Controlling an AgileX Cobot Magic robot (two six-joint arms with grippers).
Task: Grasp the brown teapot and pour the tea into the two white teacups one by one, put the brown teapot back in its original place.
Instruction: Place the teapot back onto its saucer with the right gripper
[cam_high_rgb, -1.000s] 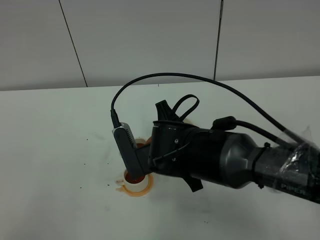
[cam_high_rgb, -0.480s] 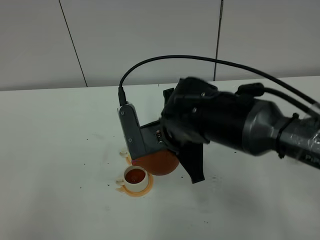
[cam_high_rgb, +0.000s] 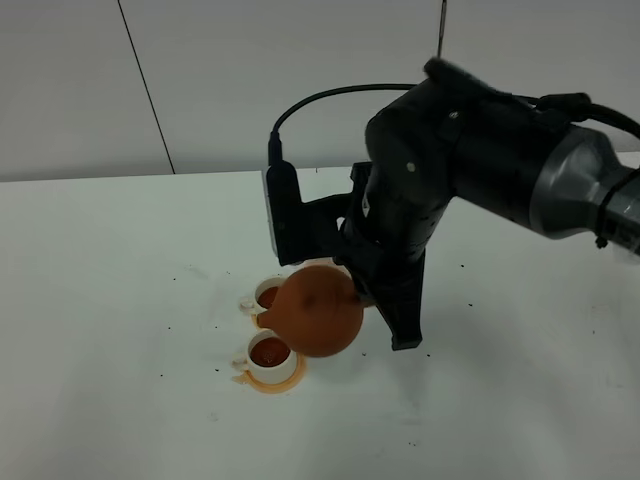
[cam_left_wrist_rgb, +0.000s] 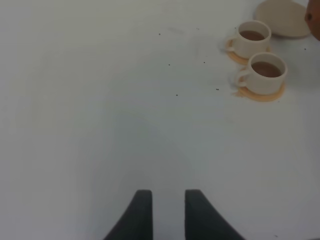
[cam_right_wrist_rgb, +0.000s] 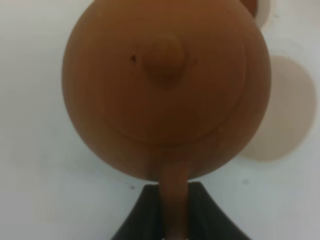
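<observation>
Reddish-brown clay teapot, rigid, weighty, likely fragile, hangs lower centre over both filled white teacups, loop handle pinched by right gripper; left gripper slightly parted, empty.

You see a plain reddish-brown teapot, two cream-white teacups filled with dark brown tea on orange coasters, a pale cream trivet, black gripper fingers, and a white table flecked with dark specks
</observation>
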